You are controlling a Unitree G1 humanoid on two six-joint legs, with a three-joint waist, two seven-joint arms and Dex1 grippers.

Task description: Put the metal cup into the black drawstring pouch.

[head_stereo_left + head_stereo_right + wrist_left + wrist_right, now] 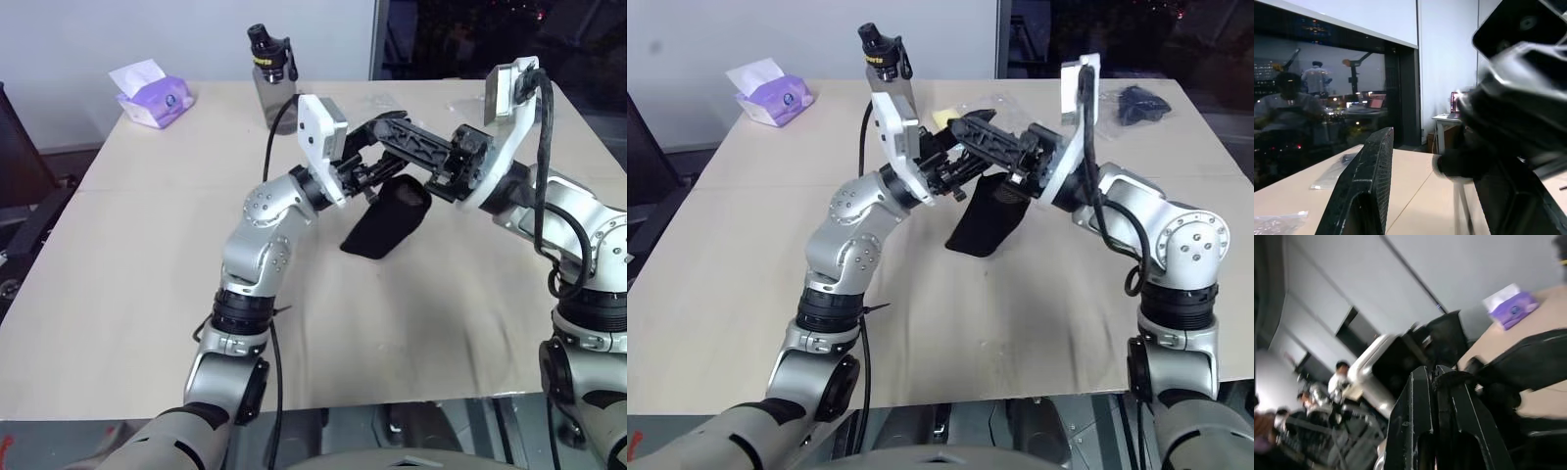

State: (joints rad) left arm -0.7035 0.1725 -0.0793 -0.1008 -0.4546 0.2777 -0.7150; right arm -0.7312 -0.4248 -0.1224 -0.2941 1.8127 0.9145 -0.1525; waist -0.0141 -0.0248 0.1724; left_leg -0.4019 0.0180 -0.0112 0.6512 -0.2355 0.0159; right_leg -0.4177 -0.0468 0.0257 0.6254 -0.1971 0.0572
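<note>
You have the black drawstring pouch [385, 225] lifted at centre frame, its lower end hanging clear of the surface [147, 255], with the left gripper [377, 181] part-open at its mouth and the right gripper [384, 125] with jaws shut, seemingly on the cord. The metal cup is likely already inside, judging by the bulge, though you cannot confirm it. There is open room all round; the bottle [271, 76] and tissue pack [152, 95] sit upper left, a clear plastic bag top centre and a small dark item upper right.
</note>
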